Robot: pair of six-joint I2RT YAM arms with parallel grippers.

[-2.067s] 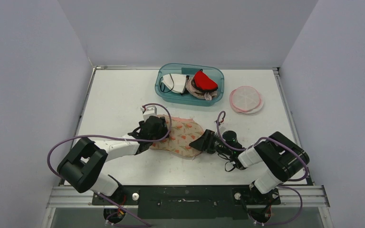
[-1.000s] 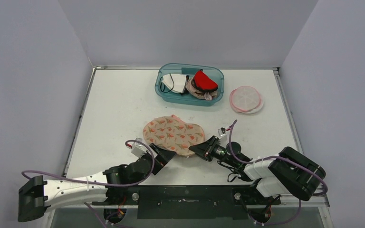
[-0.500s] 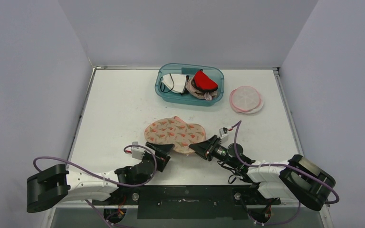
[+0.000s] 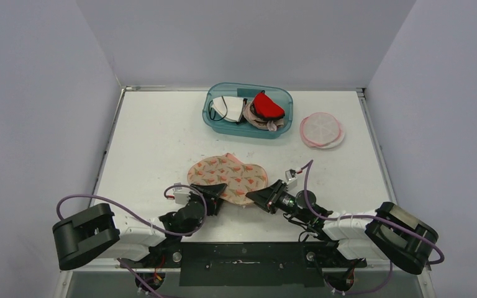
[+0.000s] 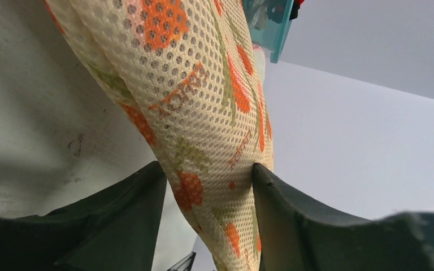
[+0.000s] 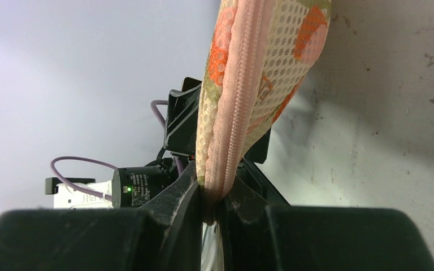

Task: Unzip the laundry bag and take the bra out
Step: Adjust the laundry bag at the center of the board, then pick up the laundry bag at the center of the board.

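The right tool [image 4: 256, 197] is pinching the mesh laundry bag [image 4: 228, 176]'s zipper edge while the left tool [image 4: 213, 188], spread, is straddling its opposite edge.

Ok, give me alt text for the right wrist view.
The right gripper is clamped on the pink zipper edge of the mesh laundry bag, which hangs above a scuffed white table. The left arm shows behind.

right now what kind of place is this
Probably a robot test cell, not a home: a bare white table walled by plain grey panels, with a teal tub of bras and a mesh laundry bag staged.
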